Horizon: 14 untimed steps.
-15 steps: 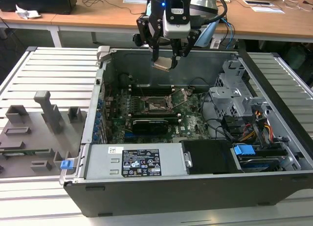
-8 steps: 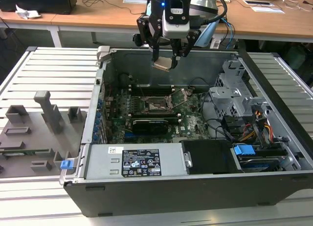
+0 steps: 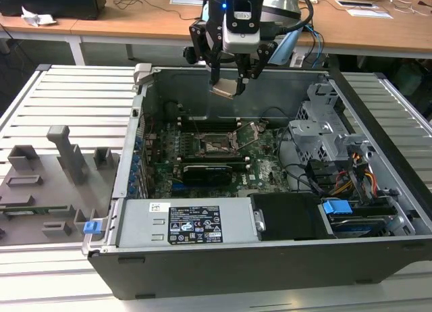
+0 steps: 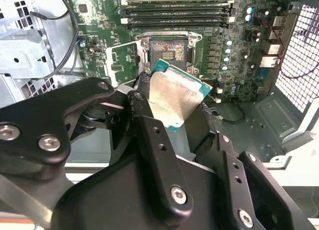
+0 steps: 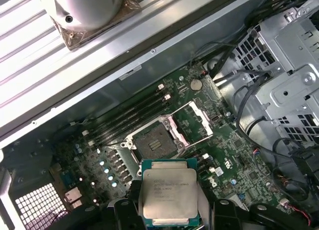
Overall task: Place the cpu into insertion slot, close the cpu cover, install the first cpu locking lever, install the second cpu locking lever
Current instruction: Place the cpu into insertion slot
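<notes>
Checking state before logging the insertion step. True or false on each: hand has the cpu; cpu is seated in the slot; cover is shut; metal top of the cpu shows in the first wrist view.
1. The hand grips the cpu. True.
2. The cpu sits in the insertion slot. False: the slot is empty and its dark contact bed is exposed. The cpu is held in the hand, clear of it.
3. The cpu cover is shut over the slot. False: the cover is swung open and lies to one side of the slot.
4. In the first wrist view the cpu shows its silver-grey metal top. True.
</notes>
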{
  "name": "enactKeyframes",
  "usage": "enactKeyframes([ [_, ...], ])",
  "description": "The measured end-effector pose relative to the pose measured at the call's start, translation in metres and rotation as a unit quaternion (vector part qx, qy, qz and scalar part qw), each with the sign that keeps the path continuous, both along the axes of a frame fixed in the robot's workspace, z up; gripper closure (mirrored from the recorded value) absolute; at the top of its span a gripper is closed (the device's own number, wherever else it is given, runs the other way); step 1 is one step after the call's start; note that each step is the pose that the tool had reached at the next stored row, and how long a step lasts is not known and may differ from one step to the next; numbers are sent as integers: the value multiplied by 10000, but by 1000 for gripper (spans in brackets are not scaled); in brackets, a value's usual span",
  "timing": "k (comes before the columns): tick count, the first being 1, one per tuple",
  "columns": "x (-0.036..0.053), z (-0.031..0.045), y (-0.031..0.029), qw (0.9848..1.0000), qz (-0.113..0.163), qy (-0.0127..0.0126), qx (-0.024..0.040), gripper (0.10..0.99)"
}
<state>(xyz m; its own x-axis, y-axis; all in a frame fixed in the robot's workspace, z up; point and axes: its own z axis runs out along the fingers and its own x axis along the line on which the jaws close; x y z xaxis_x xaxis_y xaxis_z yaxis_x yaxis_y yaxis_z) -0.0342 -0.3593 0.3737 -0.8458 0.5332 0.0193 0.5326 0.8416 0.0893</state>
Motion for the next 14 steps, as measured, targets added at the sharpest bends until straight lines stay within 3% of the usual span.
enactKeyframes([
  [6, 0, -4, 0, 9992, -388, 0, 0, 561],
  [14, -1, -6, 0, 9976, -699, 0, 0, 561],
])
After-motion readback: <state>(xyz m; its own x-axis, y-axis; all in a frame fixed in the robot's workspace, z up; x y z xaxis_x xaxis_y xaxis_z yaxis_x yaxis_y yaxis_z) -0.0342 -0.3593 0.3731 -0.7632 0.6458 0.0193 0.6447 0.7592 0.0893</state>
